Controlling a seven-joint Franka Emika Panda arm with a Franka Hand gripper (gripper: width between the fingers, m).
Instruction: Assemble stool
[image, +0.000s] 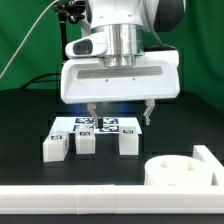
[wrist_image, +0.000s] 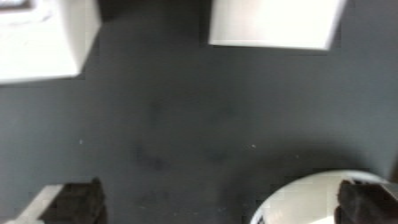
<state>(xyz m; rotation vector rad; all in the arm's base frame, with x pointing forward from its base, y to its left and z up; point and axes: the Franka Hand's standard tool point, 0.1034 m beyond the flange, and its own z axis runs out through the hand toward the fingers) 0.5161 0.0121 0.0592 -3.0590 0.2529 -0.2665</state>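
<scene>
The robot's silver and white claw (image: 120, 116) hangs over the black table (image: 25, 120). Its two dark fingers (image: 92, 112) are spread wide apart, and there is nothing between them. In the wrist view the claw (wrist_image: 217, 205) shows dark table (wrist_image: 178, 120) and part of the round white seat in the gap between the fingers (wrist_image: 71, 205).

The stool is still in loose bits. Three short, blocky white plastic legs (image: 86, 143) with black-and-white square tags stand in a row on the table, under and just in front of the claw. None of them touches the fingers. Behind them lies the thin flat white marker board (image: 97, 124) with its tags.

The round white plastic seat with a raised rim (image: 178, 172) lies flat on the table toward the exterior view's right, apart from the legs. In the wrist view the edge of the seat (wrist_image: 311, 200) is close to one finger. Two white blocky shapes (wrist_image: 276, 22) also show there, cut off by the edge. It is not clear which legs they are.

A long white border rail (image: 80, 200) runs along the front of the table, just beside the seat.
</scene>
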